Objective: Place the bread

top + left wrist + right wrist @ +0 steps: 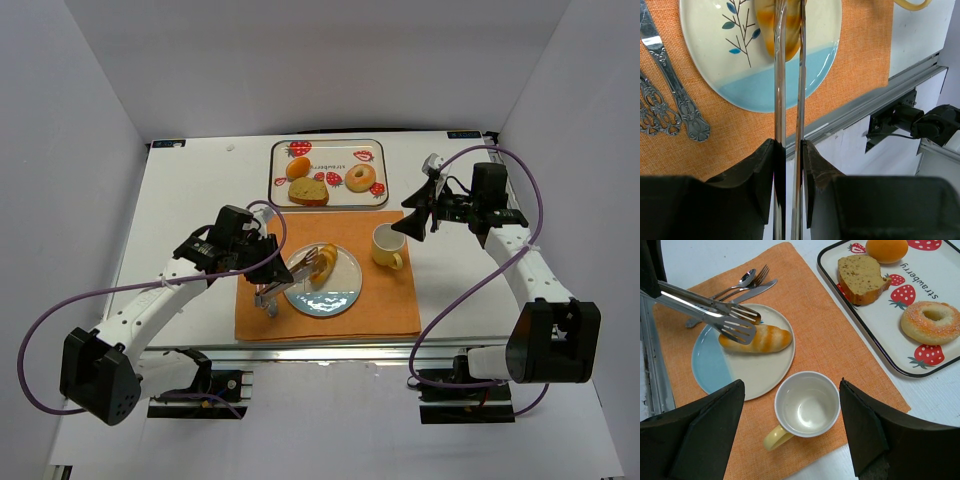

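White table (190, 200), orange woven placemat (385, 300) at its near edge. Golden striped bread roll (760, 339) lies on the cream-and-blue plate (752, 380), with the metal tongs (695, 307) straddling one end. Left hand (790, 150) clenched on the tongs. Right hand (791, 385) released, empty, above the yellow mug (807, 407). Judged step: release. Next: let the tongs spread, then lift clear without dragging the roll.

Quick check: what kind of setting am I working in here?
Probably a lab test booth with plain white walls, staged as a breakfast setting: orange woven placemat, strawberry-print white tray, silver cutlery.
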{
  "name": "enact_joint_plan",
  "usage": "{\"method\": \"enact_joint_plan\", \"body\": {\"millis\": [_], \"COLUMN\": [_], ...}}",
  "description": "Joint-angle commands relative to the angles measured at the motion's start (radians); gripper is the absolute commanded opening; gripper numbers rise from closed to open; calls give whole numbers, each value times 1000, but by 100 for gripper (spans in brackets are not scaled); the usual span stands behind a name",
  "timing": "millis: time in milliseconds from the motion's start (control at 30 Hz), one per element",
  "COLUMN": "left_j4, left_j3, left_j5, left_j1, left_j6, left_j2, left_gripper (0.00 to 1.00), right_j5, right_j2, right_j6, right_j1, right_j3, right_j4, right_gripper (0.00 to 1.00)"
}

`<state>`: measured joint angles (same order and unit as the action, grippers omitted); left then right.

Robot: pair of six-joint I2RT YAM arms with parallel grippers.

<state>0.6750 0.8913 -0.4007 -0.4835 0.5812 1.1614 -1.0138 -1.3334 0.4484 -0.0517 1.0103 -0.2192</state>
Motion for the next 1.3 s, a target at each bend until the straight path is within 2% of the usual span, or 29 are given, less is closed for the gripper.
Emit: {"method": "enact_joint_plan", "body": {"millis": [0, 433, 1267], "left_j4": [-6, -6, 35], "left_j3": [40, 47, 92], "left_j5": [-15, -29, -47], "left_j1": [-9, -10, -10], "left_j6": [-11, -9, -32], "left_j2": [-35, -26, -8], "left_gripper": [33, 44, 49], "right_j5": [-26, -28, -37], "right_j2": [5, 3, 0], "right_j6": [4, 3, -2], "right_j1": [6, 6, 6], "right_j3": [36, 36, 36], "right_j4": [-3, 0, 14], "right_gripper": [80, 81, 81]}}
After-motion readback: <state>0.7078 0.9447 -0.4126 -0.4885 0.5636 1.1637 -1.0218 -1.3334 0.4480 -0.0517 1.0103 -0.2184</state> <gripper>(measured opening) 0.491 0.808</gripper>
